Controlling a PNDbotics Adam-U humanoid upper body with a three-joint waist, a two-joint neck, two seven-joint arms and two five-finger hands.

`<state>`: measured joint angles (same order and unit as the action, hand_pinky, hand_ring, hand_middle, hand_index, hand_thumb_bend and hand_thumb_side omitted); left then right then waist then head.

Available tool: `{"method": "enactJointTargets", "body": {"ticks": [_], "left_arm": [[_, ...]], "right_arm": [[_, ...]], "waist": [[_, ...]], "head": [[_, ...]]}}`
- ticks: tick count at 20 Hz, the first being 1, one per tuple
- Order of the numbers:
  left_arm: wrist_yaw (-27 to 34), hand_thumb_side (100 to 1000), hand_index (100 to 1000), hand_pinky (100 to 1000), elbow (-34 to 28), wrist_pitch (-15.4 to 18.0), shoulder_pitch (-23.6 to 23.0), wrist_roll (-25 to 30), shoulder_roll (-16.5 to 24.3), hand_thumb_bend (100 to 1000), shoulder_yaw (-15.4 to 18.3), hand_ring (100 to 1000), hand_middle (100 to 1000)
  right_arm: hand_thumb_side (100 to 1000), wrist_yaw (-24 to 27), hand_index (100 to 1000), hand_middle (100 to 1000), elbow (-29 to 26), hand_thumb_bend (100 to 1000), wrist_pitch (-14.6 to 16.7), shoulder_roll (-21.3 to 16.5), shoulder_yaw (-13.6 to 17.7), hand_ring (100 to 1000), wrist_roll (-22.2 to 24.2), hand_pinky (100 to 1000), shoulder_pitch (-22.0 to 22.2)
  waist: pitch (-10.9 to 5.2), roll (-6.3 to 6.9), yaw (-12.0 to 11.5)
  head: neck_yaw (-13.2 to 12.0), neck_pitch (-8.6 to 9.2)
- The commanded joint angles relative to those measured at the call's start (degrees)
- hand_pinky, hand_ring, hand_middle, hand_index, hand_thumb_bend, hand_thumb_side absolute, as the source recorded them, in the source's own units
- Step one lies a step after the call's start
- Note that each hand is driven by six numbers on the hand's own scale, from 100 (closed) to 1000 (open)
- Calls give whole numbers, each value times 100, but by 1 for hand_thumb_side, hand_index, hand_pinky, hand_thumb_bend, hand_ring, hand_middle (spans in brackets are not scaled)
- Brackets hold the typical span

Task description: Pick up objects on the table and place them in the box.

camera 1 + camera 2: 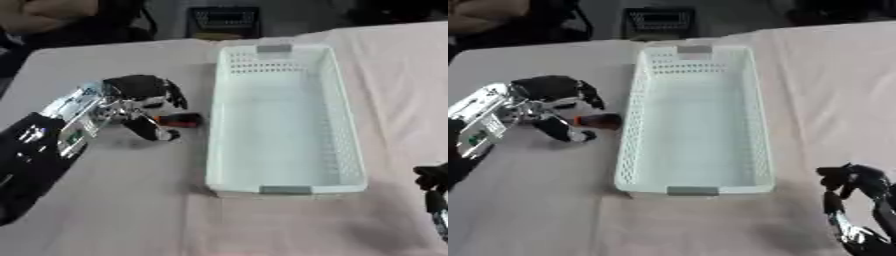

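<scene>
Fingers (171, 97) curl near small red-black object (179, 119) beside perforated box (280, 115).

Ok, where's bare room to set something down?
Inside the box, and on the cloth in front of it. Crowded on the box's left: the left robot hand reaches round a small red-black thing.

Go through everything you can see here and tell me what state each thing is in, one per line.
White basket: upright on the table, nothing in it.
Small red and black object: lying on the table, left of the basket, not in it.
Left hand: over the object, fingers curled near it, not lifted.
Right hand: idle at lower right, holding nothing.
</scene>
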<state>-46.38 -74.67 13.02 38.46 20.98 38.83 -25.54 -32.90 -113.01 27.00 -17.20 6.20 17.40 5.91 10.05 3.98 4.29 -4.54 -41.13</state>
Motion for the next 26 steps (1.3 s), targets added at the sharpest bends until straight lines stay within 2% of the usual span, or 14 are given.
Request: {"method": "enactJointTargets", "body": {"ticks": [1,8,13,26], "left_arm": [[-283,383,805,740,64,-53,24,-171,2,503,43,773,693],[-518,376,795,735,343,-38,-31,-328,-141,480,71,767,681],[-505,359,786,721,488,-60,-53,-389,-207,441,110,727,665],[-683,340,779,706,1003,-230,11,-574,-492,395,316,690,655]], "right_arm": [[780,22,788,578,-95,100,15,-94,24,552,-2,430,-31],[780,22,788,577,-94,100,18,-86,23,551,2,430,-29],[780,23,788,577,-96,100,18,-81,25,551,0,429,-29],[780,27,788,577,-95,100,25,-73,24,552,1,430,-27]], "waist": [[-74,-22,-4],[-72,-31,-2],[-67,-36,0],[-67,-55,3]], "head": [[16,69],[13,75],[18,82],[51,135]]}}
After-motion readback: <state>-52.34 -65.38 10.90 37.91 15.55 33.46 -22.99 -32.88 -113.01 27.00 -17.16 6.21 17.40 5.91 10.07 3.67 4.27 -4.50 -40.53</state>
